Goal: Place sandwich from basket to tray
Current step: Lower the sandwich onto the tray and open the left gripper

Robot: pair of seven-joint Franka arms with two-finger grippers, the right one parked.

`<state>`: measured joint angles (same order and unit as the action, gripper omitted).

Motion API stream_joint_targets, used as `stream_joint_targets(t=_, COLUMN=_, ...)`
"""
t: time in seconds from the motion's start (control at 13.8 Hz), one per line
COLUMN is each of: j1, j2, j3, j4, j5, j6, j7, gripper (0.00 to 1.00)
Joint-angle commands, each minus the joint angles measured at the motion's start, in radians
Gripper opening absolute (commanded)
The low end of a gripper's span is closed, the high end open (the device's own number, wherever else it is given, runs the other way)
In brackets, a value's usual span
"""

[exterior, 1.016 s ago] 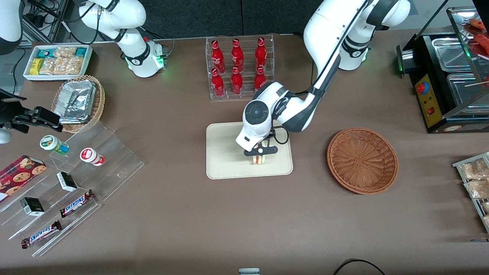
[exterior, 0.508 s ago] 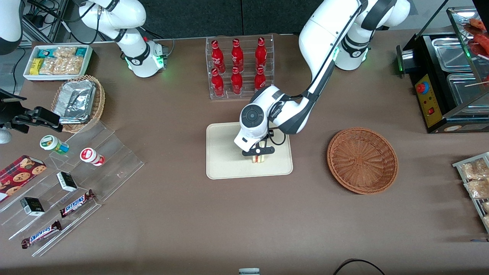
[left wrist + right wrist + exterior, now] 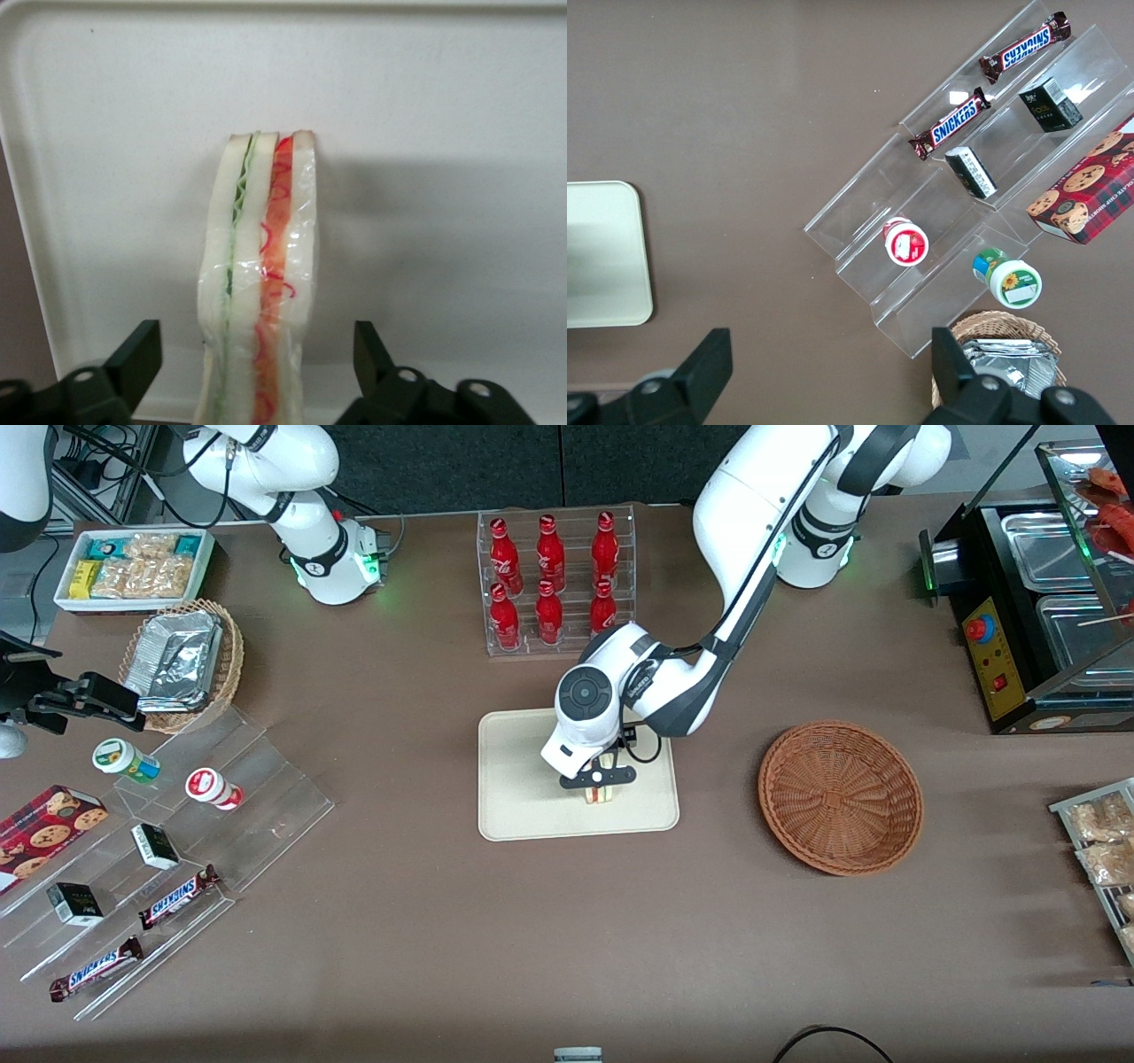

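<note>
The sandwich [image 3: 261,248], a wrapped wedge of white bread with green and red-orange layers, stands on its edge on the cream tray [image 3: 443,133]. My left gripper [image 3: 257,341] is open around it, with a black finger [image 3: 142,354] on each side and a gap between each finger and the bread. In the front view the gripper [image 3: 598,777] hangs low over the tray [image 3: 514,797], with the sandwich [image 3: 601,795] just under it. The reddish-brown basket [image 3: 840,797] sits empty beside the tray, toward the working arm's end.
A clear rack of red bottles [image 3: 554,580] stands farther from the front camera than the tray. An acrylic stepped stand with snacks [image 3: 177,824] and a tan basket of foil containers [image 3: 182,660] lie toward the parked arm's end. A black warmer case [image 3: 1036,602] stands at the working arm's end.
The wrist and gripper have shifted slightly toward the parked arm's end over the tray. The sandwich stays in the same spot on the tray.
</note>
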<state>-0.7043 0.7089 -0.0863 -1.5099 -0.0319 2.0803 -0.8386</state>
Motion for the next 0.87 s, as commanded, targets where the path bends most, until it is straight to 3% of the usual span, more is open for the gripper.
stream_joint_targets(t=0.0, j1=-0.011, j2=-0.003, j3=0.014, j4=0.033, j5=0.016, j6=-0.019, j7=-0.007, gripper=1.00)
stream_joint_targets(t=0.29, j1=-0.009, j2=-0.052, j3=0.014, j4=0.028, j5=0.093, j6=-0.055, j7=-0.002, gripper=1.00)
stream_joint_targets(t=0.8, j1=0.032, j2=-0.129, j3=0.057, j4=0.022, j5=0.086, j6=-0.155, j7=0.197, gripper=1.00)
